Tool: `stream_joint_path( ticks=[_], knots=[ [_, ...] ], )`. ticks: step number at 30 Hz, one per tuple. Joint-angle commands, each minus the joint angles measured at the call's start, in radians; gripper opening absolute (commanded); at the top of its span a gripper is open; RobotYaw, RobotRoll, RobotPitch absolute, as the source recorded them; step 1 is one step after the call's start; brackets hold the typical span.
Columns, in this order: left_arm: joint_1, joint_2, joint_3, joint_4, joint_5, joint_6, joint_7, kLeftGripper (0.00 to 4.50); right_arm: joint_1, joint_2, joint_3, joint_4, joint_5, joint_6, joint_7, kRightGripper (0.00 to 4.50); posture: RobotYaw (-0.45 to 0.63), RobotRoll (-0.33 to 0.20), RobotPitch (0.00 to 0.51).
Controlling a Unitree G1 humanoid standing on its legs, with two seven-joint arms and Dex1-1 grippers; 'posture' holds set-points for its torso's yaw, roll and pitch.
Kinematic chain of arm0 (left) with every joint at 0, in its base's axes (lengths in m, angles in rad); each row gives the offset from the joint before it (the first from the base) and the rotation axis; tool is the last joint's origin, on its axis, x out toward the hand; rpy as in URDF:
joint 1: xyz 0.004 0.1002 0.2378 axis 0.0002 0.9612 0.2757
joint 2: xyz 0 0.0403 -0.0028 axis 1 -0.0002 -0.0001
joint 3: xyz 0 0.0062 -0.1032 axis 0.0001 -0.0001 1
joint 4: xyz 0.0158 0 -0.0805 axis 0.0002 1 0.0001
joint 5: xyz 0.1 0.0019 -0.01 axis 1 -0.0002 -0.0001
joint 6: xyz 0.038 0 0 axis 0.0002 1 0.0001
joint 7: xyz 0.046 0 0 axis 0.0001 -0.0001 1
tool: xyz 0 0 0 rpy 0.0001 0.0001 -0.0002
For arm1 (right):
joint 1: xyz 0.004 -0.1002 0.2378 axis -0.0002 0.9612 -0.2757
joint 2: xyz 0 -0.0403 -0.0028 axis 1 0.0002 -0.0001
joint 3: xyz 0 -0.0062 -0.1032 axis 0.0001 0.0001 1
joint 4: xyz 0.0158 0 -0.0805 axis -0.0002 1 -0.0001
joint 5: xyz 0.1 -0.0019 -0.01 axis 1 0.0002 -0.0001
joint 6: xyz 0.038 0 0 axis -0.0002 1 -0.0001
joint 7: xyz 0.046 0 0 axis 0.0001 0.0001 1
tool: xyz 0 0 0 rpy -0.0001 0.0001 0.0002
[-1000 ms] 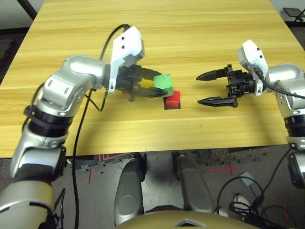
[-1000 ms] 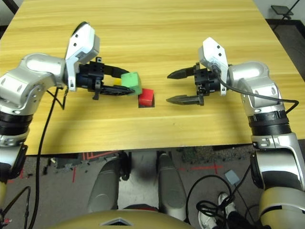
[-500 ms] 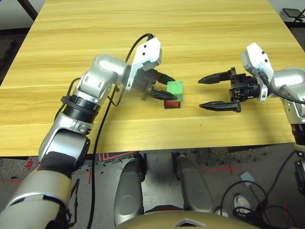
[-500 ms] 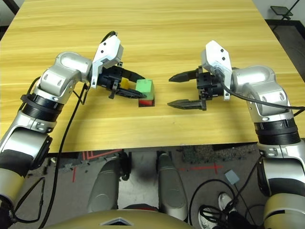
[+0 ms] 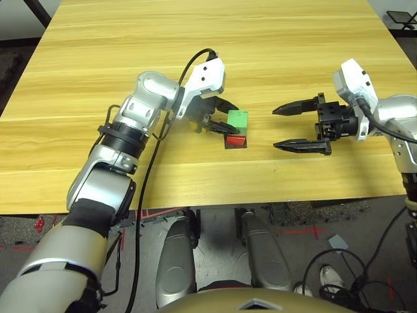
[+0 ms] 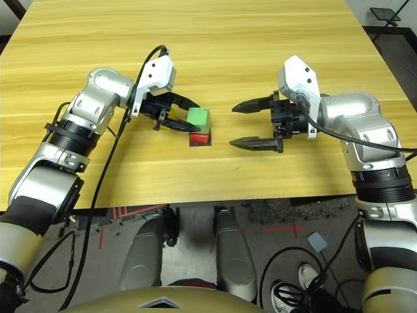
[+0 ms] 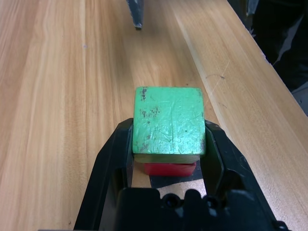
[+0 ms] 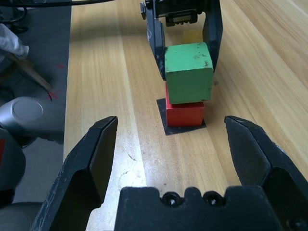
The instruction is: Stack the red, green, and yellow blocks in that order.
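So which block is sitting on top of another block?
The green block. It sits on the red block, between the left gripper's fingers; the yellow block lies behind them.

Left hand [image 5: 229,124] clamped, right hand [image 5: 287,127] agape.

No readable text, labels or numbers anywhere.

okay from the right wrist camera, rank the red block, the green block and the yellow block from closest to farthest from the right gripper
1. The red block on the black patch and the green block on top of it, held by the left gripper, face the open right gripper; too close to call.
2. The yellow block, farthest, beyond the stack between the left gripper's fingers.
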Motion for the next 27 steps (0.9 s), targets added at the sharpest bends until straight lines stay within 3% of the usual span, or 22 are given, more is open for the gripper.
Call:
stream_joint_path(
  ticks=[1, 27],
  knots=[
    [0.0, -0.012, 0.003, 0.015, 0.022, -0.009, 0.0, 2.07, 0.005, -0.006, -0.008, -0.031, 0.013, 0.009, -0.005, 4.5, 0.02, -0.051, 0.264],
    [0.027, -0.002, 0.001, -0.039, 0.035, 0.056, -0.047, 2.07, 0.006, 0.001, -0.003, -0.029, 0.016, 0.016, -0.024, 4.5, 0.02, -0.048, 0.276]
  ],
)
